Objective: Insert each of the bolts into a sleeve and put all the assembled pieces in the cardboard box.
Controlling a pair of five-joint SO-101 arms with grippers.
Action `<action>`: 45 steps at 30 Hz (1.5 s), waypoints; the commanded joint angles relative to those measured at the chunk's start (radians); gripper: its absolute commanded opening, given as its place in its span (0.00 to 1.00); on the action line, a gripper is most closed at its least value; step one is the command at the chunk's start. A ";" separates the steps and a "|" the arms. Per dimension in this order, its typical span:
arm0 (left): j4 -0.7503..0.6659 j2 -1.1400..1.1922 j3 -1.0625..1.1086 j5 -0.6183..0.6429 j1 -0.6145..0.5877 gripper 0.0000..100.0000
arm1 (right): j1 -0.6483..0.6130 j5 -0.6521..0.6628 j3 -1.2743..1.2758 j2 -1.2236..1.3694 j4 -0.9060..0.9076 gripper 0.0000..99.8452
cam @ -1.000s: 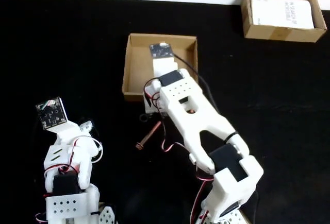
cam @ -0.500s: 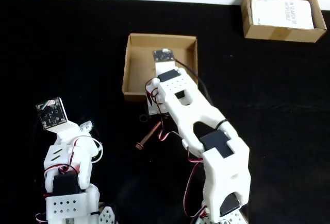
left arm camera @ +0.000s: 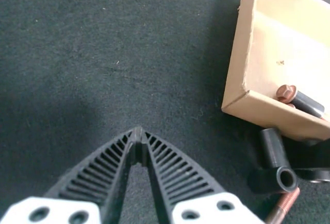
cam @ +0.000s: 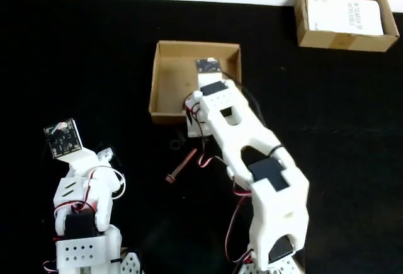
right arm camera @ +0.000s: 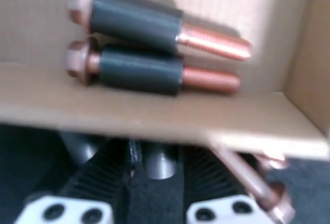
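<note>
Left gripper (left arm camera: 136,134) is pinched shut and empty, over the matte black table (left arm camera: 93,49), well apart from the cardboard box (cam: 169,85). Just outside the box's front wall lie two loose sleeves (left arm camera: 272,148), which are smooth dark tubes. A copper bolt (cam: 181,165) with threaded shank and flanged head lies there too, its long axis slanting toward the box. Inside, against that wall, two assembled pieces (right arm camera: 134,69) lie parallel. Right gripper (right arm camera: 154,157) sits at the front wall, much nearer the loose parts; can't tell its grip state.
</note>
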 commanded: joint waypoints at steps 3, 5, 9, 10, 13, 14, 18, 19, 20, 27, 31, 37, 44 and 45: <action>-0.014 0.005 0.022 -0.008 -0.007 0.02 | 0.021 0.000 -0.033 -0.364 0.015 0.01; -0.017 0.005 0.022 -0.003 -0.007 0.02 | 0.021 0.002 -0.027 -0.483 0.015 0.01; -0.017 0.004 0.022 -0.008 -0.007 0.02 | 0.024 0.003 -0.024 -0.694 0.073 0.01; -0.017 0.004 0.022 -0.008 -0.007 0.02 | 0.024 0.002 -0.024 -0.740 0.108 0.01; -0.012 0.005 0.022 -0.008 -0.007 0.02 | 0.062 0.002 -0.024 -0.865 0.222 0.01; -0.008 0.005 0.022 -0.008 -0.007 0.02 | 0.085 0.000 -0.024 -0.906 0.257 0.01; 0.041 0.005 0.022 -0.009 -0.007 0.02 | 0.194 0.000 -0.024 -1.056 0.358 0.01; 0.049 0.005 0.022 -0.009 -0.007 0.02 | 0.217 0.000 -0.024 -1.089 0.377 0.01; 0.060 0.005 0.022 -0.026 -0.005 0.02 | 0.246 0.000 -0.022 -1.122 0.398 0.01; 0.138 0.005 -0.002 -0.273 0.015 0.02 | 0.552 0.008 0.179 -1.346 0.430 0.01; 0.224 0.008 -0.124 -0.273 0.018 0.02 | 0.743 0.009 0.427 -1.501 0.369 0.01; 0.373 0.234 -0.433 -0.333 0.114 0.02 | 0.943 0.098 0.799 -1.774 0.156 0.01; 0.499 0.811 -0.877 -0.338 0.260 0.02 | 1.158 0.227 1.142 -2.098 -0.038 0.01; 0.519 0.878 -0.949 -0.339 0.282 0.02 | 1.194 0.252 1.184 -2.143 -0.056 0.01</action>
